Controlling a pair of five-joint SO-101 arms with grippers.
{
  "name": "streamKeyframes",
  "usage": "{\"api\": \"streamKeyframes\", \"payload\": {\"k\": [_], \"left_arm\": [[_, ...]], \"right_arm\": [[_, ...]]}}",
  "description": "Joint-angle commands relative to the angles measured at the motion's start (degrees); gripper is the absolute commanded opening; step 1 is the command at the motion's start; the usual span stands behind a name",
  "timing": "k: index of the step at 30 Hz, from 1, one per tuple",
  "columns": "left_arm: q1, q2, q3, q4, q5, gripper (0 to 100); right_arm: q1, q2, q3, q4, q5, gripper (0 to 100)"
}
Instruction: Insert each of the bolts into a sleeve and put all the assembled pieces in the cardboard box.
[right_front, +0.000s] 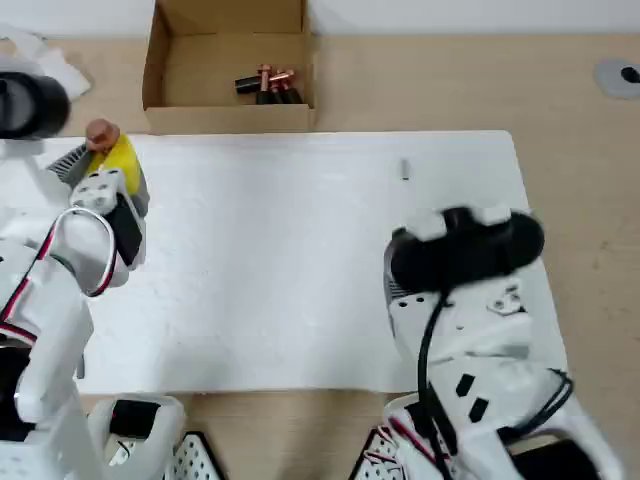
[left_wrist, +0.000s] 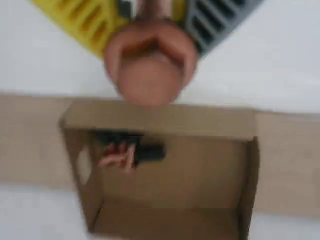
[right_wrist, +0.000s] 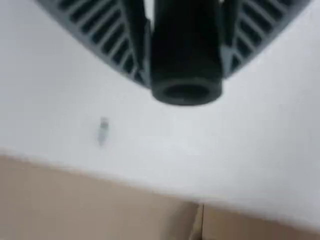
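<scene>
My left gripper (right_front: 101, 152), with one yellow and one grey finger, is shut on a copper bolt (right_front: 101, 132) at the far left of the white mat, just short of the cardboard box (right_front: 155, 70). From the left wrist the bolt's round head (left_wrist: 150, 67) hangs in front of the box (left_wrist: 160, 120), where several assembled copper-and-black pieces (left_wrist: 127, 152) lie. They rest in the box's right part (right_front: 268, 85). My right gripper (right_wrist: 186, 75) is shut on a black sleeve (right_wrist: 186, 55), open end outward, above the mat; the right arm (right_front: 465, 250) stands at the mat's right side.
A white foam mat (right_front: 300, 260) covers the wooden table. A tiny grey bit (right_front: 404, 170) lies on it ahead of the right arm. Crumpled white paper (right_front: 55, 65) sits far left, a grey disc (right_front: 620, 76) far right.
</scene>
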Motion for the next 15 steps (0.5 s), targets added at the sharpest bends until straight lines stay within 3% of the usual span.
{"api": "streamKeyframes", "payload": {"k": [1, 8, 15], "left_arm": [[3.78, -0.13, -0.26, -3.96, 1.76, 1], [17.76, -0.57, 3.78, -7.82, 2.29, 1], [25.67, -0.04, 5.10, -13.80, 5.80, 1]], "right_arm": [[-0.66, -9.63, 15.43, -16.35, 0.44, 0.9], [-1.10, -27.82, 39.78, -38.07, 0.09, 1.0], [-12.97, -29.05, 42.51, -37.10, 0.09, 1.0]]}}
